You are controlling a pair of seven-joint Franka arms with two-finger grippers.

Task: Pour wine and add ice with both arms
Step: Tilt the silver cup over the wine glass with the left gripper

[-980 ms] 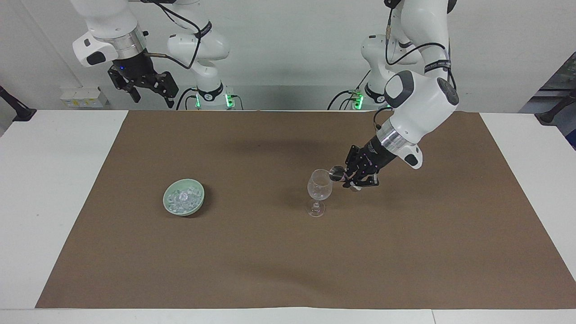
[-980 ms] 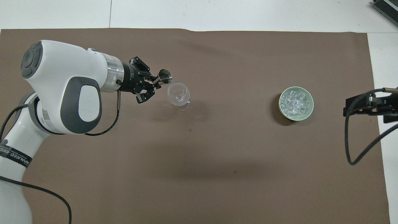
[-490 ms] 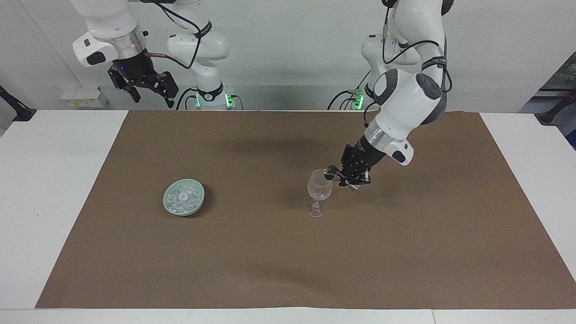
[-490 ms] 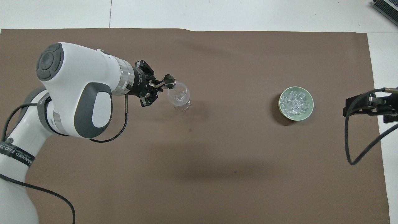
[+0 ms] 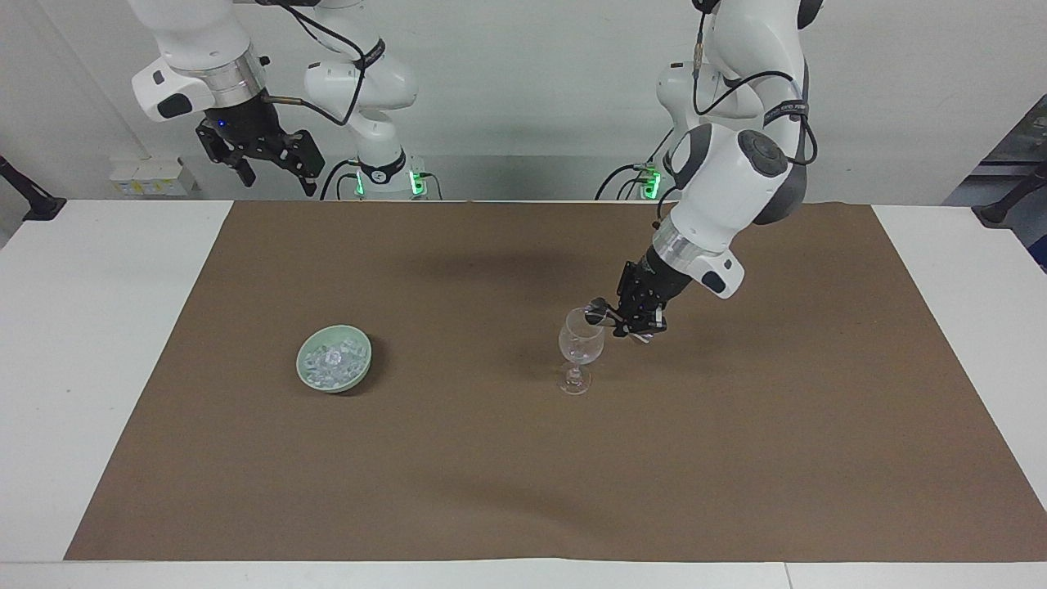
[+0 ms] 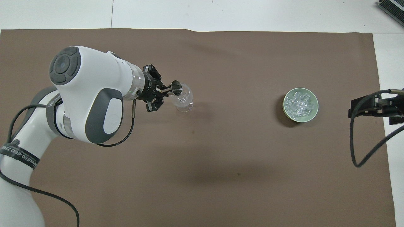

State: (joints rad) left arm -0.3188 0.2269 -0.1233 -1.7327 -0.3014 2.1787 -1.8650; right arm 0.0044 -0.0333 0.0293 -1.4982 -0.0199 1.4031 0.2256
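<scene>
The tipped jigger [image 5: 598,311] now overlaps the wine glass [image 5: 581,343] rim, contents indiscernible.

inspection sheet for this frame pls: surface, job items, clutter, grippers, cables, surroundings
Surface: brown mat covers most of the white table; no spill seen.
Job's things: wine glass upright on the mat, toward the left arm's end; green bowl holding ice toward the right arm's end; small metal jigger tipped at the glass rim.
Clutter: dark ribbed object at the table's far right.
Grippers: left gripper shut on the jigger, beside the glass bowl; right gripper open, raised near its base, waiting.
Cables: black cable loops from the right arm; another trails along the left arm; neither touches the job's things.
Surroundings: white wall, wall socket box.
</scene>
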